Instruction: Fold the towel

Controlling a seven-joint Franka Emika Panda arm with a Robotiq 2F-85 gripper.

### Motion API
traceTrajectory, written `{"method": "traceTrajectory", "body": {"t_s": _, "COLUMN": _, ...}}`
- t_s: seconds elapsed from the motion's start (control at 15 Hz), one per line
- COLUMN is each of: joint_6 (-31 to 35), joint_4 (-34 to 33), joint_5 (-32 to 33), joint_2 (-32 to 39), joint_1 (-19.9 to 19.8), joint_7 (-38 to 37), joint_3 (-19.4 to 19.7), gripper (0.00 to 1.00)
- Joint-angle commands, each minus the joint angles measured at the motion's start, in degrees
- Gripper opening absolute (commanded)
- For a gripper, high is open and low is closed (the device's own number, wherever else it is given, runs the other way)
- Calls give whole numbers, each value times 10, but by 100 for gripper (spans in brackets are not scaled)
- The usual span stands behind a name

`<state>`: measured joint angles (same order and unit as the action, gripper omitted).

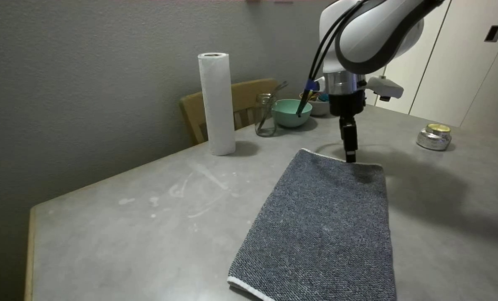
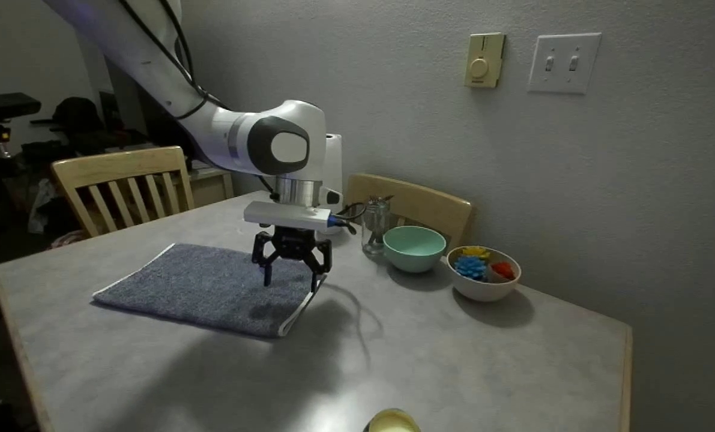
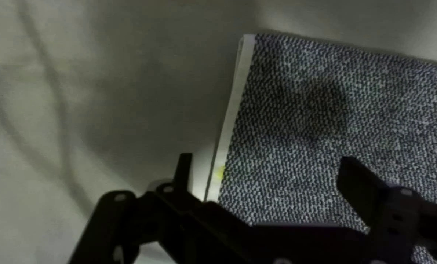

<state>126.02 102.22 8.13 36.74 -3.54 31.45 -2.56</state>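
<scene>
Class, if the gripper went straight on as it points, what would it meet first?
Pointing down, the gripper would likely meet the towel first; one finger seems past its pale edge, over the table. Height is unclear.

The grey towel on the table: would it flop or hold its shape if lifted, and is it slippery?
The towel would probably sag when lifted, since it looks like woven cloth. Its coarse, nubbly surface suggests it may not slip easily between the fingers. If merely pushed, it might bunch or slide rather than roll, as it lies flat.
</scene>
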Motion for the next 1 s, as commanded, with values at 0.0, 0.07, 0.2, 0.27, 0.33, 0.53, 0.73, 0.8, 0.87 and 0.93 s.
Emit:
{"method": "traceTrajectory", "body": {"t_s": 0.0, "joint_6": -2, "joint_4": 0, "joint_5": 1, "joint_2": 5, "joint_1": -7, "joint_7": -5, "joint_3": -7, "gripper": 100}}
{"method": "traceTrajectory", "body": {"t_s": 0.07, "joint_6": -4, "joint_4": -1, "joint_5": 0, "joint_2": 7, "joint_1": -6, "joint_7": -11, "joint_3": -6, "gripper": 100}}
{"method": "traceTrajectory", "body": {"t_s": 0.2, "joint_6": -1, "joint_4": 1, "joint_5": 3, "joint_2": 12, "joint_1": -4, "joint_7": -29, "joint_3": -2, "gripper": 100}}
{"method": "traceTrajectory", "body": {"t_s": 0.27, "joint_6": 1, "joint_4": 1, "joint_5": 1, "joint_2": 15, "joint_1": -4, "joint_7": -37, "joint_3": -1, "gripper": 100}}
{"method": "traceTrajectory", "body": {"t_s": 0.33, "joint_6": 1, "joint_4": 1, "joint_5": 0, "joint_2": 17, "joint_1": -5, "joint_7": -43, "joint_3": -1, "gripper": 100}}
{"method": "traceTrajectory", "body": {"t_s": 0.53, "joint_6": 7, "joint_4": 0, "joint_5": -9, "joint_2": 27, "joint_1": -10, "joint_7": -47, "joint_3": -8, "gripper": 100}}
{"method": "traceTrajectory", "body": {"t_s": 0.73, "joint_6": 6, "joint_4": -2, "joint_5": -19, "joint_2": 34, "joint_1": -14, "joint_7": -47, "joint_3": -12, "gripper": 100}}
{"method": "traceTrajectory", "body": {"t_s": 0.8, "joint_6": 7, "joint_4": -2, "joint_5": -24, "joint_2": 37, "joint_1": -15, "joint_7": -46, "joint_3": -13, "gripper": 100}}
{"method": "traceTrajectory", "body": {"t_s": 0.87, "joint_6": 8, "joint_4": -3, "joint_5": -28, "joint_2": 40, "joint_1": -16, "joint_7": -45, "joint_3": -13, "gripper": 100}}
{"method": "traceTrajectory", "body": {"t_s": 0.93, "joint_6": 9, "joint_4": -3, "joint_5": -33, "joint_2": 43, "joint_1": -19, "joint_7": -41, "joint_3": -15, "gripper": 100}}
